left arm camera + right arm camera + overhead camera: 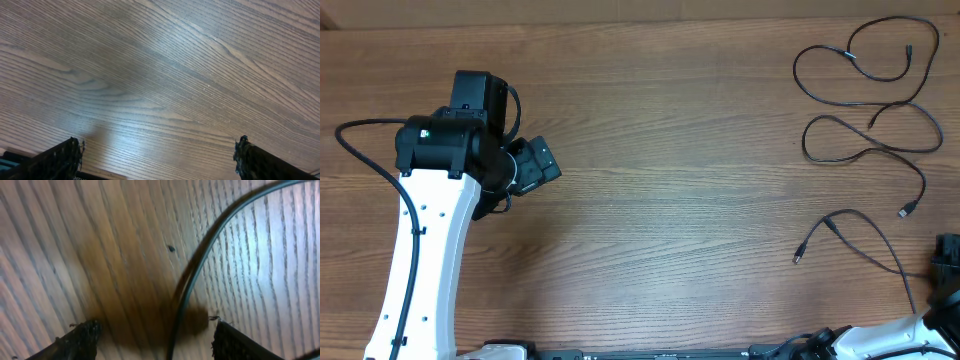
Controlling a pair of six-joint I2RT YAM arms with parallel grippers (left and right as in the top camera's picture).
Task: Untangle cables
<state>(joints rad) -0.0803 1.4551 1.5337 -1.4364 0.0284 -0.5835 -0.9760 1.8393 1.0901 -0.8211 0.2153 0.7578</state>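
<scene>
The right fingers point(80, 337) stand apart just above the surface point(670, 200), straddling a thin black cable point(205, 245) that curves down between them. It lies nearer the right-hand tip than the left and, as far as the wrist view shows, touches neither. To do the pickup well, the cable should probably be centred in the gap first. The tips should then drop close to the wood before they pinch, so the cord cannot slip out beneath, and the lift should be slow enough not to whip the free plug. Seen from overhead, this cable point(868, 224) arcs away from the arm at the near right edge to a plug end further left. Two more cords point(806, 140) lie in loose loops beyond it, near the far right corner. Well away on the left, the left fingers point(55, 160) hang spread wide over bare wood, holding nothing.
</scene>
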